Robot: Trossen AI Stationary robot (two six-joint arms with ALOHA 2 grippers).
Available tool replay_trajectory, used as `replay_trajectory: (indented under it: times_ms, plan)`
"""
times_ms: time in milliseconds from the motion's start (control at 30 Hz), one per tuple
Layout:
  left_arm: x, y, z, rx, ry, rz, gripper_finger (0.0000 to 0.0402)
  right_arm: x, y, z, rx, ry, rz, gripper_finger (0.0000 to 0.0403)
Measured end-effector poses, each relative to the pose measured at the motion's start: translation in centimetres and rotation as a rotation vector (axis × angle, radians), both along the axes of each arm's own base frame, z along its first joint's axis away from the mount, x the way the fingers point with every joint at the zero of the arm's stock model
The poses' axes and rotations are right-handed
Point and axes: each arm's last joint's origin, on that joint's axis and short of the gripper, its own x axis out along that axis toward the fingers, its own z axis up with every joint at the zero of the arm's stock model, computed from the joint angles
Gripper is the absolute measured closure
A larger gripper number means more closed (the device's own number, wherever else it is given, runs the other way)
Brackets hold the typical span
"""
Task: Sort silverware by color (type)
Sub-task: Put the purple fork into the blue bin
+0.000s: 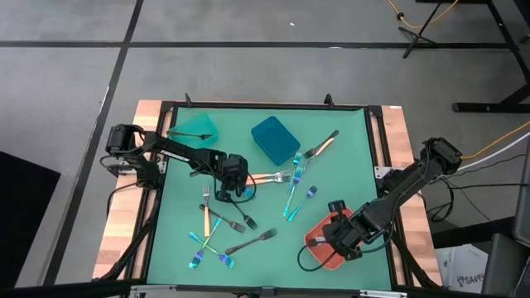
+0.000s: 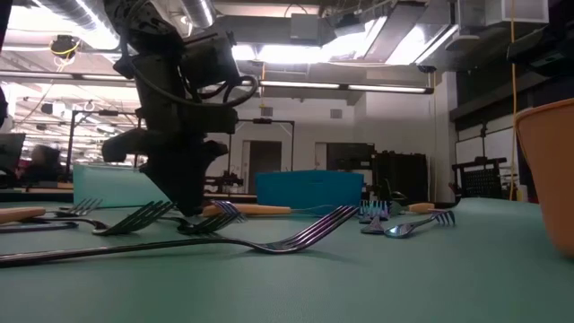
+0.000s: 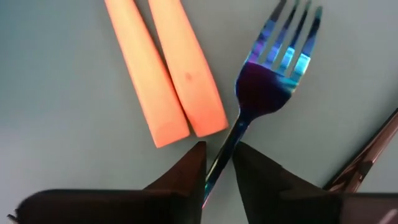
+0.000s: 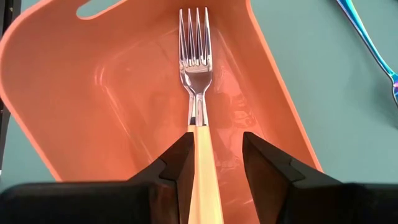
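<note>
Several forks lie scattered on the green mat [image 1: 348, 165]: gold-handled [image 1: 319, 147], iridescent blue-teal [image 1: 293, 187], silver [image 1: 250, 242] and black [image 1: 241, 222]. My left gripper [image 1: 234, 184] [image 3: 219, 149] stands low at mid-table, its fingers closing around an iridescent blue fork [image 3: 273, 68] next to two gold handles [image 3: 168, 81]. My right gripper [image 1: 335, 236] [image 4: 216, 155] hangs over the coral bin [image 1: 319, 252] [image 4: 62, 93] with a gold-handled fork [image 4: 194, 56] in it. A black fork [image 1: 192, 136] lies in the teal bin [image 1: 204, 124]. My left gripper has the blue fork's thin handle [image 3: 225, 152], just below the head, between its two fingers, which come steeply from above. The handle runs slantwise through the narrow gap. The fork lies flat on the mat. The gold handle [image 4: 200, 140] lies in the bin below my right gripper's open fingers, touching neither. The fingers point steeply down. The silver head [image 4: 194, 68] lies flat in the coral bin.
A blue bin [image 1: 275, 139] stands at the far middle. A dark fork [image 3: 367, 162] lies close beside my left fingers. More forks cluster at the near left [image 1: 203, 244]. Bare mat lies between the two arms at the near middle.
</note>
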Motion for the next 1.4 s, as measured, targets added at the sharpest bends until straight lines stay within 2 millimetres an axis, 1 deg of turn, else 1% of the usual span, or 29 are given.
replay_trajectory:
  times_ms: [167, 267, 433, 500, 600, 733, 867, 1067, 1133, 1267, 1400]
  plan:
    - [0.0, -0.1, 0.0, 0.002, 0.003, -0.013, 0.0366, -0.2, -0.1, 0.1, -0.013, 0.016, -0.006, 0.0278]
    - [0.1, -0.2, 0.3, 0.028, -0.021, -0.011, 0.0385, -0.2, -0.2, 0.7, -0.022, 0.021, -0.025, 0.0278]
    - [-0.2, -0.4, 0.8, 0.026, -0.03, 0.026, 0.0396, -0.4, -0.7, 2.4, -0.106, -0.023, -0.048, 0.0278]
    - [-0.3, -0.5, 1.0, 0.008, -0.038, 0.059, 0.0398, -0.7, -1.2, 3.2, -0.143, -0.047, -0.055, 0.0278]
    - [-0.3, -0.6, 1.8, -0.014, -0.072, 0.099, 0.0399, -1.4, -2.0, 4.5, -0.167, -0.116, -0.071, 0.0278]
    - [-0.3, -0.9, 2.3, -0.057, -0.109, 0.133, 0.0399, -2.4, -3.3, 6.7, -0.19, -0.248, -0.095, 0.0278]
    - [0.5, -1.4, 3.1, -0.113, -0.223, 0.208, 0.04, -3.4, -4.7, 8.6, -0.232, -0.39, -0.108, 0.0278]
    - [2.7, -2.4, 5.0, -0.231, -0.522, 0.303, 0.04, -4.8, -6.4, 10.7, -0.292, -0.546, -0.126, 0.0279]
    - [3.3, -2.7, 5.9, -0.254, -0.636, 0.332, 0.04, -5.4, -6.9, 10.9, -0.305, -0.588, -0.133, 0.0279]
    - [4.3, -3.5, 7.8, -0.272, -0.869, 0.355, 0.04, -6.2, -7.9, 10.6, -0.326, -0.693, -0.175, 0.0279]
    - [4.7, -4.4, 9.5, -0.282, -1.056, 0.372, 0.04, -6.2, -8.3, 10.2, -0.295, -0.827, -0.201, 0.0278]
